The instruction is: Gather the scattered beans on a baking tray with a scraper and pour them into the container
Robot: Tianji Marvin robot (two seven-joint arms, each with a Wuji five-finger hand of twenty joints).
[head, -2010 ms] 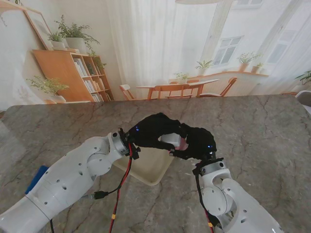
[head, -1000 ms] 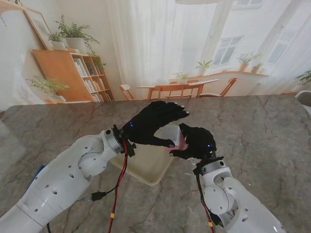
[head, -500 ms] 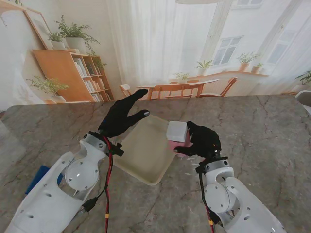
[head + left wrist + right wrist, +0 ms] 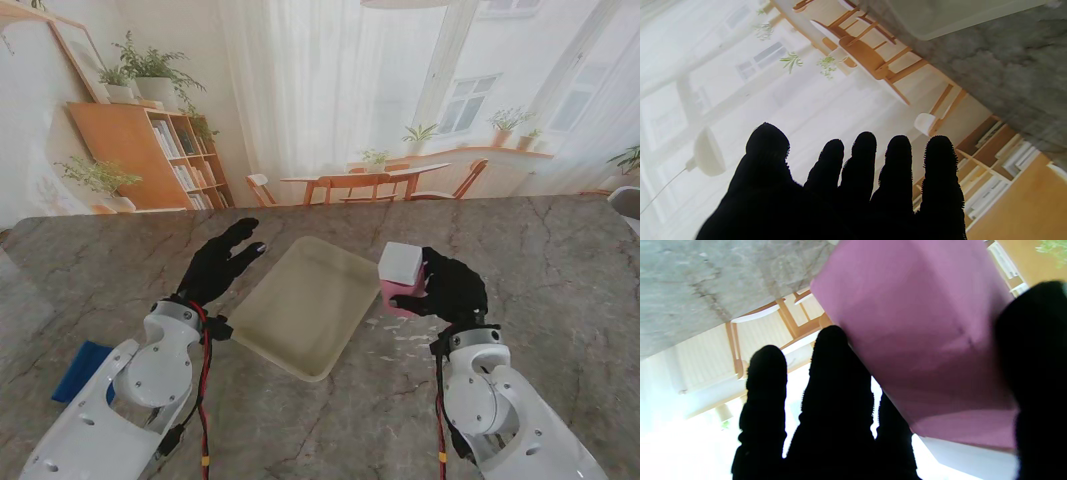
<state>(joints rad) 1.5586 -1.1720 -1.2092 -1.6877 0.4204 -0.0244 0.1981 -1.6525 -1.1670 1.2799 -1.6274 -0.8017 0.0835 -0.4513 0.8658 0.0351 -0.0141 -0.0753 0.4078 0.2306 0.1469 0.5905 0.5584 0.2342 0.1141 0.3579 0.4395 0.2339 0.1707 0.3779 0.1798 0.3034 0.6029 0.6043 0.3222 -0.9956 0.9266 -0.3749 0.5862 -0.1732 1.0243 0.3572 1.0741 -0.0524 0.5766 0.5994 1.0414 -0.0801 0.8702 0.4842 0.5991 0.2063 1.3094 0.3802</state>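
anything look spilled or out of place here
Yes: small pale specks lie scattered on the grey marble table, to the right of the cream baking tray and just nearer to me than the pink-and-white container held in the right hand. They are too small to identify.

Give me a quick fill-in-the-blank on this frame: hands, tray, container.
1. The pink container is held by the ____ hand.
2. The left hand is ____, holding nothing.
3. The tray lies ____ the two hands.
4. The blue object lies on the table by the ____ arm.

Missing words: right; open; between; left
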